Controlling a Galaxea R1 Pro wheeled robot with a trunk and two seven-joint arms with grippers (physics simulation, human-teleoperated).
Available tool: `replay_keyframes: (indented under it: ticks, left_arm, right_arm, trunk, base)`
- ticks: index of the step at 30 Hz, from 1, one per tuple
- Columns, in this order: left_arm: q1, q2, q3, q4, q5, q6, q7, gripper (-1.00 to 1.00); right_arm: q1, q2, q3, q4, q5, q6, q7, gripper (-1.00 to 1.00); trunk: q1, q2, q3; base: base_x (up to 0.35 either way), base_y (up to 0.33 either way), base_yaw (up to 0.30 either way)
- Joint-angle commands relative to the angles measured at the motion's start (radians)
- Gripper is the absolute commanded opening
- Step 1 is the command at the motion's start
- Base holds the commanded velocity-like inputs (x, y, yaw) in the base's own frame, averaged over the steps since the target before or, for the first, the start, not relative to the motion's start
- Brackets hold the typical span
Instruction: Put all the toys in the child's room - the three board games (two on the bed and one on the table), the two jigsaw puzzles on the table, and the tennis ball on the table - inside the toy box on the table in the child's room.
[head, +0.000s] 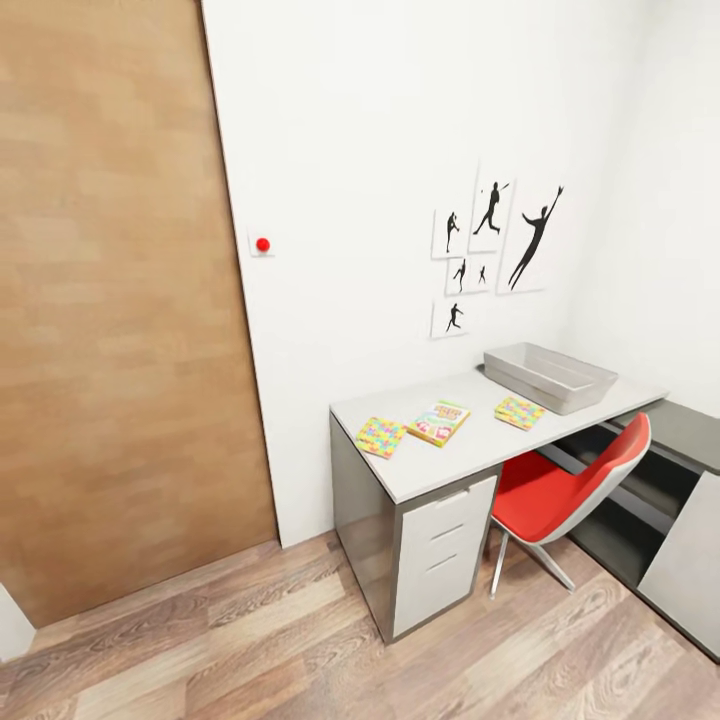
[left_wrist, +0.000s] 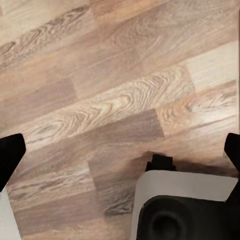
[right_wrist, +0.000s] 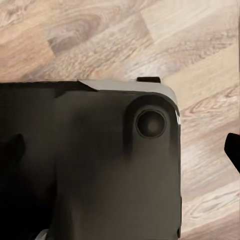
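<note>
Wood-plank flooring (head: 300, 640) lies nearest the head camera and runs under both wrist cameras, where dark fingertips sit at the picture edges over the robot's own grey-and-black base (right_wrist: 90, 165); the left fingers (left_wrist: 10, 155) and the right fingers (right_wrist: 232, 150) each stand well apart, spread and holding nothing. A tall brown wooden door (head: 110, 300) takes up the left of the room, beside a white wall hung with black baseball-player silhouette pictures (head: 495, 250). Against that wall stands the long white-topped table (head: 450, 460) with white drawers, a red-seated chair (head: 560, 490) pushed half under it. On the far end of the table sits the shallow light grey toy box (head: 550, 377), open-topped. Along the near edge lie three flat items in a row: a colourful jigsaw puzzle square (head: 380, 436) nearest the door, a printed board game box (head: 438, 422) in the middle, and a second jigsaw puzzle square (head: 519, 412) just beside the toy box. All of it lies ahead and to the right of the robot, well out of reach, so the right arm looks the nearer once the base rolls up.
</note>
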Motion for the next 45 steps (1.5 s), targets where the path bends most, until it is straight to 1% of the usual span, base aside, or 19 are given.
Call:
replay_keyframes:
  ticks: [1,4,5,8,9,11,12,13,14,18,20,21,22,29,33,40,45]
  left_arm:
    - [-0.021,0.0,0.001,-0.001,0.001,-0.005,0.005,1.0]
    - [-0.06,0.004,0.001,-0.003,0.003,-0.007,0.006,1.0]
    - [-0.074,0.011,0.002,-0.003,0.004,-0.008,0.007,1.0]
    - [-0.089,0.026,0.003,-0.005,0.006,-0.016,0.007,1.0]
    - [-0.093,0.031,0.004,-0.005,0.007,-0.033,0.007,1.0]
    - [-0.096,0.035,0.004,-0.004,0.008,-0.067,0.007,1.0]
    - [-0.098,0.036,0.003,-0.002,0.009,-0.087,0.006,1.0]
    - [-0.098,0.036,0.003,-0.001,0.009,-0.094,0.006,1.0]
    - [-0.099,0.037,0.002,0.002,0.008,-0.104,0.002,1.0]
    - [-0.1,0.037,-0.002,0.009,0.004,-0.118,-0.005,1.0]
    - [-0.1,0.038,-0.004,0.011,0.003,-0.119,-0.01,1.0]
    - [-0.1,0.038,-0.004,0.012,0.003,-0.119,-0.012,1.0]
    - [-0.1,0.037,-0.006,0.014,0.003,-0.118,-0.032,1.0]
    - [-0.1,0.035,-0.014,0.014,0.001,-0.114,-0.079,1.0]
    - [-0.1,0.033,-0.015,0.014,0.0,-0.113,-0.095,1.0]
    - [-0.1,0.032,-0.015,0.014,0.0,-0.112,-0.102,1.0]
    - [-0.1,0.032,-0.015,0.014,0.001,-0.114,-0.103,1.0]
  right_arm:
    - [0.0,0.003,-0.001,-0.034,-0.003,-0.004,-0.001,1.0]
    - [-0.002,0.004,-0.002,-0.086,-0.008,0.002,-0.004,1.0]
    - [-0.003,0.006,-0.003,-0.101,-0.015,0.008,-0.005,1.0]
    - [-0.005,0.008,-0.004,-0.12,-0.031,0.015,-0.009,1.0]
    - [-0.007,0.005,-0.006,-0.125,-0.039,0.016,-0.01,1.0]
    - [-0.014,-0.002,-0.012,-0.13,-0.063,0.018,-0.011,1.0]
    - [-0.019,-0.005,-0.02,-0.131,-0.087,0.016,-0.01,1.0]
    - [-0.021,-0.007,-0.024,-0.132,-0.101,0.014,-0.009,1.0]
    - [-0.024,-0.008,-0.032,-0.134,-0.13,0.011,-0.008,1.0]
    - [-0.026,-0.01,-0.042,-0.135,-0.178,0.006,-0.008,1.0]
    - [-0.027,-0.008,-0.045,-0.136,-0.19,0.004,-0.011,1.0]
    - [-0.027,-0.007,-0.045,-0.136,-0.192,0.004,-0.011,1.0]
    - [-0.028,-0.004,-0.047,-0.136,-0.195,0.004,-0.014,1.0]
    - [-0.028,-0.01,-0.049,-0.135,-0.202,0.005,-0.014,1.0]
    - [-0.028,-0.011,-0.049,-0.135,-0.202,0.004,-0.014,1.0]
    - [-0.028,-0.011,-0.049,-0.134,-0.203,0.004,-0.014,1.0]
    - [-0.028,-0.011,-0.049,-0.134,-0.203,0.004,-0.014,1.0]
  trunk:
    - [-0.004,0.007,0.002]
    - [-0.015,0.028,0.011]
    - [-0.019,0.035,0.015]
    - [-0.031,0.056,0.024]
    - [-0.035,0.063,0.027]
    - [-0.042,0.077,0.033]
    - [-0.046,0.084,0.037]
    - [-0.05,0.091,0.04]
    - [-0.054,0.098,0.043]
    - [-0.069,0.126,0.055]
    - [-0.077,0.14,0.062]
    - [-0.081,0.147,0.065]
    - [-0.084,0.154,0.068]
    - [-0.111,0.203,0.09]
    - [-0.127,0.231,0.102]
    - [-0.153,0.28,0.124]
    - [-0.153,0.28,0.126]
  base:
    - [0.0,0.0,0.0]
    - [0.0,0.0,0.0]
    - [0.0,0.0,0.0]
    - [0.0,0.0,0.0]
    - [0.0,0.0,0.0]
    - [0.0,0.0,0.0]
    - [0.0,0.0,0.0]
    - [0.0,0.0,0.0]
    - [0.0,0.0,0.0]
    - [0.0,0.0,0.0]
    - [0.0,0.0,0.0]
    - [0.0,0.0,0.0]
    - [0.0,0.0,0.0]
    - [0.0,0.0,0.0]
    - [0.0,0.0,-0.073]
    - [0.0,0.0,-0.233]
    - [0.0,0.0,-0.277]
